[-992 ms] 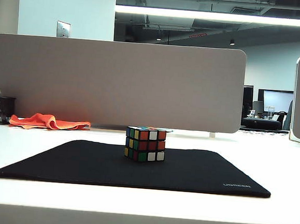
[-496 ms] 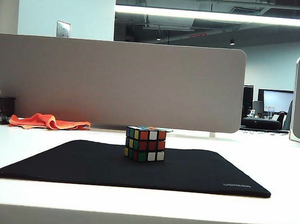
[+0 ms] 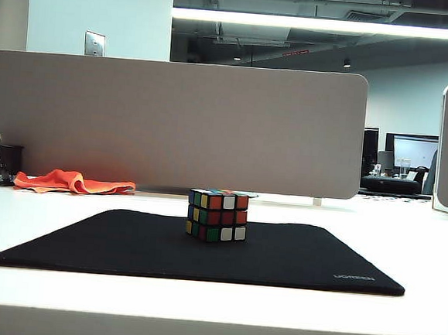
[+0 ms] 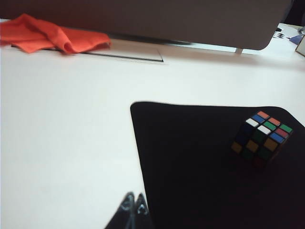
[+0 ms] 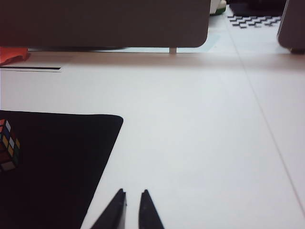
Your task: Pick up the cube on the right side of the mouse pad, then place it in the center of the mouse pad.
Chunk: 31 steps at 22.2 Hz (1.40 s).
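Note:
The cube (image 3: pixel 217 215), a scrambled puzzle cube with black edges, stands upright on the middle of the black mouse pad (image 3: pixel 125 245). No arm shows in the exterior view. In the left wrist view the cube (image 4: pixel 262 138) sits on the pad (image 4: pixel 190 167), well away from my left gripper (image 4: pixel 135 199). That gripper is shut and empty over the pad's edge. In the right wrist view my right gripper (image 5: pixel 133 193) hangs over white table beside the pad (image 5: pixel 57 162). A narrow gap shows between its tips, with nothing in it. The cube (image 5: pixel 8 145) is far off at the frame's edge.
An orange cloth (image 3: pixel 71 181) and a black mesh pen cup (image 3: pixel 1 164) lie at the back left, against the grey partition (image 3: pixel 173 125). White table (image 3: pixel 420 245) surrounds the pad, and its front edge runs close below the pad.

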Tool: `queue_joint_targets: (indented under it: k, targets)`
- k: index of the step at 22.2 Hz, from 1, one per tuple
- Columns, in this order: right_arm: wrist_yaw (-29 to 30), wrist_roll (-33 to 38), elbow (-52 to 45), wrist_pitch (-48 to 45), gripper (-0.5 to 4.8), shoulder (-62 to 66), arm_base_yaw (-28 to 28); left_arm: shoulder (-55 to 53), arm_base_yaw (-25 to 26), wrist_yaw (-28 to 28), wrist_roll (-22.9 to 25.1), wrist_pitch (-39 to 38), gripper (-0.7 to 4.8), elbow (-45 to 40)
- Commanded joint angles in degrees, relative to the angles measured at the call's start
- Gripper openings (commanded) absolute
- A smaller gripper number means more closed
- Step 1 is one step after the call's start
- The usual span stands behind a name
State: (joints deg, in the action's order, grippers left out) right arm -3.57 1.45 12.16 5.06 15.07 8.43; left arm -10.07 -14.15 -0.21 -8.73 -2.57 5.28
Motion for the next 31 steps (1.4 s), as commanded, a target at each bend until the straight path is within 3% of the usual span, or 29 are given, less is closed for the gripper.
queue_joint_targets:
  k: [1, 7, 13, 25, 31]
  targets:
    - [-0.48, -2.38, -1.77, -0.48, 0.53, -4.31, 0.04, 0.22, 0.0, 0.44, 2.73, 4.26, -0.06, -1.7]
    - [-2.05, -2.38, -4.04, 5.64, 0.53, -15.21, 0.04, 3.65, 0.0, 0.44, 2.93, 6.93, -0.06, -3.87]
    - [-2.4, -2.4, -4.35, 6.49, 0.53, -15.15, 0.09, 9.66, 0.02, 0.46, 5.53, 1.75, -0.06, -4.9]
    - [-1.99, -2.91, -4.46, 6.82, 0.54, -15.15, 0.09, 9.9, 0.02, -0.02, 6.49, 1.64, -0.06, -4.9]
    - [-0.57, -2.73, -4.42, 9.62, 0.53, -15.15, 0.02, 9.9, 0.0, 3.69, 6.38, -3.85, -0.06, -4.9]
